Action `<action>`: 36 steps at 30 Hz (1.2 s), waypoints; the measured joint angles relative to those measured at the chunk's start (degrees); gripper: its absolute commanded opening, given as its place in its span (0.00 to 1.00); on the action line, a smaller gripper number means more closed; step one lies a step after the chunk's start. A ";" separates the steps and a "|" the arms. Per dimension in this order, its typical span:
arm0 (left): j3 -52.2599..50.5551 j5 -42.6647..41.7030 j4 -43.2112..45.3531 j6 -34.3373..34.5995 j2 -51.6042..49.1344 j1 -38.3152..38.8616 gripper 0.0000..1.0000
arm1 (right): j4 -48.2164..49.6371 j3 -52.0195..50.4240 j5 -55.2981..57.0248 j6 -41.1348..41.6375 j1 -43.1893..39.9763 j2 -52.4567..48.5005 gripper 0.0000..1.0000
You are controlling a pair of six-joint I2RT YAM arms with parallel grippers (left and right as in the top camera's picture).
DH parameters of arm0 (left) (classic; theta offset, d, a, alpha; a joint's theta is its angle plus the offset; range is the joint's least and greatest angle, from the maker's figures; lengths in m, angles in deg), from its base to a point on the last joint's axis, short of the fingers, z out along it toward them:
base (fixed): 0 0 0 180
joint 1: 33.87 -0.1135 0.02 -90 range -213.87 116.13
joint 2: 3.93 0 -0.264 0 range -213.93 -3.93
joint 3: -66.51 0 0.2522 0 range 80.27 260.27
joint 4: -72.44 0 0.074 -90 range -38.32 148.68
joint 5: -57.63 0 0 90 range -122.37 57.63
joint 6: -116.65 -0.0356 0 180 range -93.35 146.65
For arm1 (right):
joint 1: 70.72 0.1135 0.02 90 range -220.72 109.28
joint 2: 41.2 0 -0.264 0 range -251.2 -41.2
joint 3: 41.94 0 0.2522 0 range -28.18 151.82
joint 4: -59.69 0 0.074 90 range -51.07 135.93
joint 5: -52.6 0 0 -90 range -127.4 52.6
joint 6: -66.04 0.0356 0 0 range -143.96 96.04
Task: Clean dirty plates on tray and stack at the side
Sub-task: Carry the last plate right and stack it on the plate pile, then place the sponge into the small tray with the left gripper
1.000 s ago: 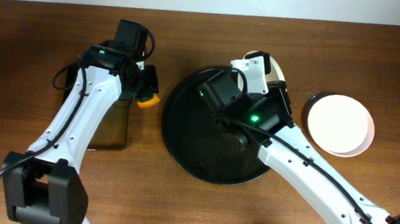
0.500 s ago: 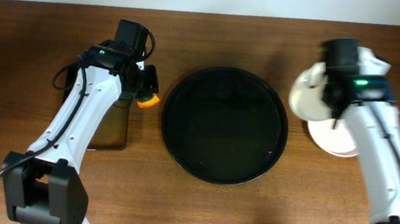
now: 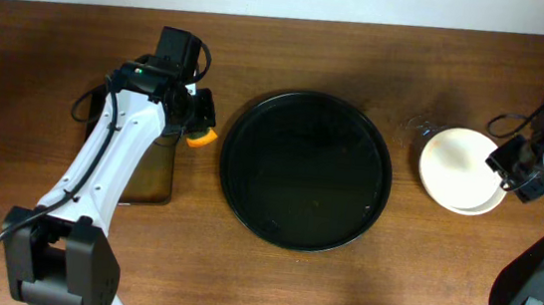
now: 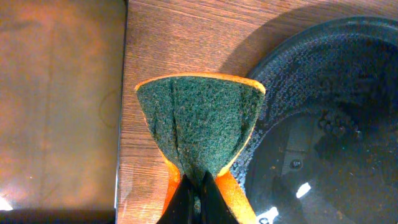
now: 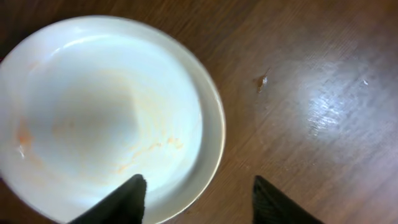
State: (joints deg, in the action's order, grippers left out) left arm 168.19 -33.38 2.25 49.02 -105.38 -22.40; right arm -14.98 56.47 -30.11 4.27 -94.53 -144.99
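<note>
The round black tray (image 3: pixel 247 205) lies in the middle of the table with no plate on it. White plates (image 3: pixel 456 162) sit stacked to its right on the wood, the top one slightly offset. In the right wrist view the top plate (image 5: pixel 99 106) shows faint orange smears. My right gripper (image 3: pixel 510 171) (image 5: pixel 199 182) is open astride the plate's right rim, one finger over the plate and one over the table. My left gripper (image 3: pixel 198 123) (image 4: pixel 200 186) is shut on an orange sponge (image 4: pixel 199 124) with a green scouring face, just off the tray's left rim (image 4: pixel 267 112).
A smaller rectangular black tray (image 3: pixel 155 176) (image 4: pixel 56 106) with a brownish inside lies under my left arm, left of the sponge. A small crumb (image 5: pixel 262 81) lies on the wood right of the plates. The table's far edge runs along the top.
My right arm swung from over the round tray to the right carrying a plate, set it on the stack and opened its jaws. The left arm and sponge have not moved.
</note>
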 measured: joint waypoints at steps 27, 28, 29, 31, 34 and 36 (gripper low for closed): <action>0.09 1.77 -0.61 -25.59 -15.04 -17.11 0.49 | -8.94 0.74 -15.56 -16.85 29.44 12.50 0.66; 0.09 1.62 -0.52 -26.14 -16.06 -17.09 0.57 | -8.96 0.74 -15.56 -16.85 29.44 12.50 0.66; 0.09 1.55 -0.50 -26.25 -16.57 -17.11 0.58 | -8.96 0.74 -15.56 -16.87 29.44 12.50 0.66; 0.35 1.53 -0.98 -26.32 -16.59 -17.11 0.59 | -8.96 0.74 -15.56 -16.87 29.44 12.50 0.66; 3.04 1.40 -2.71 -26.29 -16.44 -17.11 0.59 | -8.68 0.74 -15.56 -16.87 29.44 12.50 0.71; 3.76 0.76 -2.80 -26.25 -13.38 -17.05 0.59 | -6.23 0.74 -15.54 -16.94 29.44 12.50 0.79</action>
State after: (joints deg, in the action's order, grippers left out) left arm 171.95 -32.62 -0.54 22.77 -118.76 -39.45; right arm -21.21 57.21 -45.65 -12.67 -65.09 -132.49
